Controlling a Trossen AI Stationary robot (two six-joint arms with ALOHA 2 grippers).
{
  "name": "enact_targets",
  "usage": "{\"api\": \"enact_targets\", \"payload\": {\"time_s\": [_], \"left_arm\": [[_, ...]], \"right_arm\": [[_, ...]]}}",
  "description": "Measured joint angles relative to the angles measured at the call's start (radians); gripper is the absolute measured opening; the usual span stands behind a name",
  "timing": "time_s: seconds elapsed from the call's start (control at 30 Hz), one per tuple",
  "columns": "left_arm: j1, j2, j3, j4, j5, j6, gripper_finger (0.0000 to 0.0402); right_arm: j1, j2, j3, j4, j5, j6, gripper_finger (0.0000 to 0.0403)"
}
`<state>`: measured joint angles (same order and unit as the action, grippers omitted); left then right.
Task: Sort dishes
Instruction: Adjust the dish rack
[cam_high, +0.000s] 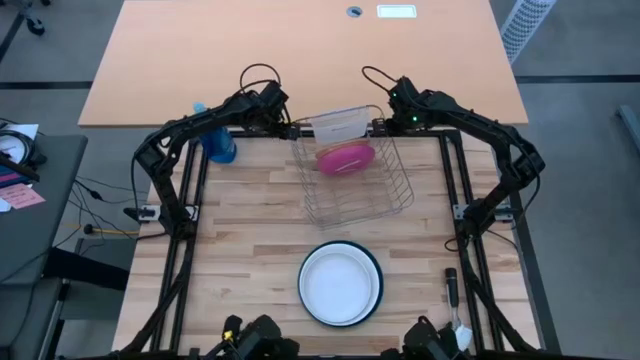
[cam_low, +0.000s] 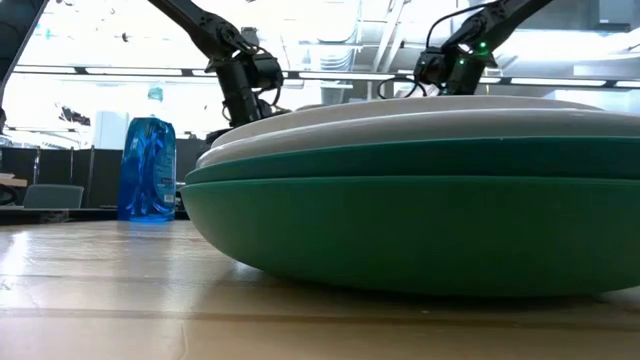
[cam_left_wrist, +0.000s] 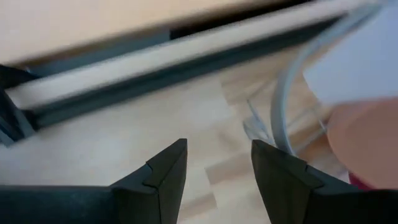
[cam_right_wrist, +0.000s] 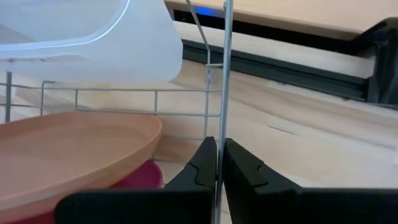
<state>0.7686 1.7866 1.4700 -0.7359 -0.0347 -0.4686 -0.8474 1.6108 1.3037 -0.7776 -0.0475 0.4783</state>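
Rack: wire dish rack (cam_high: 355, 180) stands at the far middle of the bench (cam_high: 240, 250), between my two arms.
Plates in rack: a salmon-orange plate (cam_right_wrist: 68, 155) lies on a magenta-pink plate (cam_high: 345, 158) in the rack's far end; a translucent whitish plastic container sits tilted at the far rim above them.
Plates waiting: a stack near my edge of the bench, white plate on top (cam_high: 338, 283) and dark green plate (cam_low: 420, 215) beneath; the low view suggests another light plate between them, which I cannot sort out further.
Right claw: (cam_right_wrist: 219, 163) at the rack's far right corner, fingers pinched onto an upright rack wire (cam_right_wrist: 226, 68). It seems to be steadying the rack, as I read it.
Left claw: (cam_left_wrist: 219, 165) at the rack's far left corner, fingers parted a moderate way, nothing between them, bare bench below.
Key relation: the plastic container's edge lies just beyond and to the inner side of the left claw, so the free left claw is the nearer one to take or nudge it. The container's side runs roughly along the rack's far rim, so I would come at its edge from the left.
Other: blue spray bottle (cam_high: 220, 140) stands just outside the left arm, clear of the rack.
Risk: right claw pulling the rack askew if it moves while pinched.
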Motion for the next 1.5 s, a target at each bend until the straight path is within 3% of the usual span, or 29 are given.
{"api": "enact_targets", "payload": {"time_s": [0.63,0.83,0.93,1.2,1.5], "left_arm": [[0.114,0.0,0.0,0.161,-0.045,-0.016,0.0173],[0.131,-0.043,0.033,0.073,0.188,-0.075,0.0173],[0.106,-0.079,0.048,-0.006,0.243,-0.089,0.0173],[0.015,-0.073,0.038,-0.136,0.229,-0.109,0.0173],[0.003,-0.065,-0.04,-0.035,0.027,-0.182,0.0173]], "right_arm": [[0.058,0.0,0.0,0.064,-0.012,0.207,0.0028],[0.055,0.0,0.0,0.064,-0.011,0.227,0.0028],[0.055,0.0,0.0,0.067,-0.01,0.229,0.0028],[0.055,0.0,0.0,0.09,-0.008,0.229,0.0028],[0.056,0.0,0.0,0.098,-0.004,0.23,0.0028]]}}
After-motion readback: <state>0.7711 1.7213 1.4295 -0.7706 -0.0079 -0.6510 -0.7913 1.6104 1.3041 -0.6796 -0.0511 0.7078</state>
